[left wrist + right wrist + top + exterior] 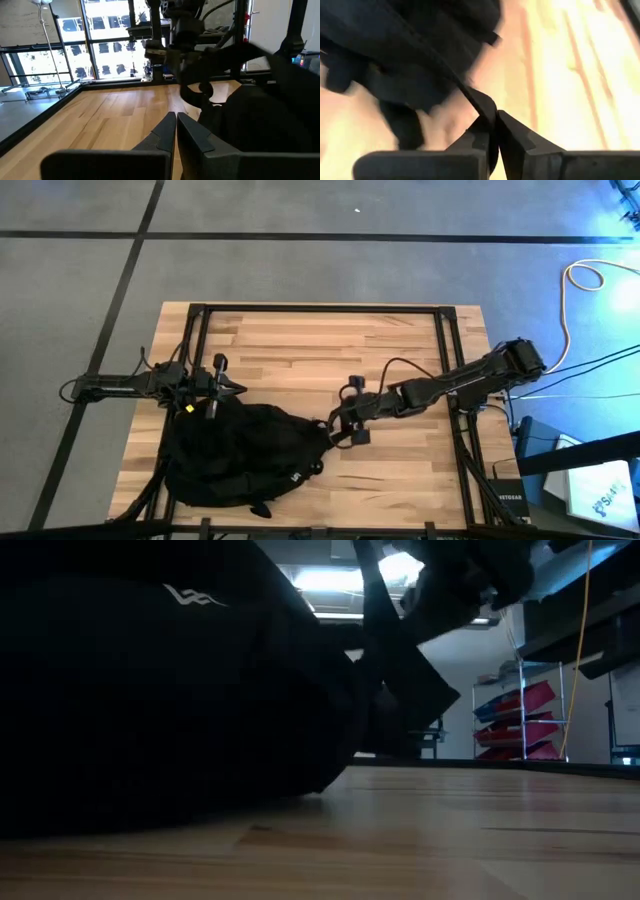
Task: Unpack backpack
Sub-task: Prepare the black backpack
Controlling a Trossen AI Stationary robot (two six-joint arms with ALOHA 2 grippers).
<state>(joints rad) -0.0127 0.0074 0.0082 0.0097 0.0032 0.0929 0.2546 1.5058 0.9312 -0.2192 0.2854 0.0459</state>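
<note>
Black backpack (240, 458) lying flat on the wooden tabletop (320, 345), toward the near left part of it, a small white logo (296, 477) showing on its right lower side. Seen from the low view as a big dark bulk (150, 680) filling the left half, with a white logo (187, 595) near its top edge.

Right gripper (335, 430) at the backpack's right edge, arm reaching in from the far right side of the tabletop. Clenched on a thin black strap (480, 102) of the backpack; in the right wrist view, fingers (520, 137) pressed together with the strap running up between them toward the bag's dark fabric (395, 45). In the low view, strap (385, 635) stretched up and away from the backpack's right side, under the dark arm.

Left gripper (235, 389) just above the backpack's upper left corner, arm coming in from the left edge of the tabletop. Clenched with nothing between the fingers (160, 137), which meet over bare wood in the left wrist view, backpack (265, 125) just beside them to one side. Other arm's gripper (192, 60) visible farther off in that view, over the backpack.

Beyond the tabletop: windows in the left wrist view, shelves with red bins (515, 720) in the low view.
</note>
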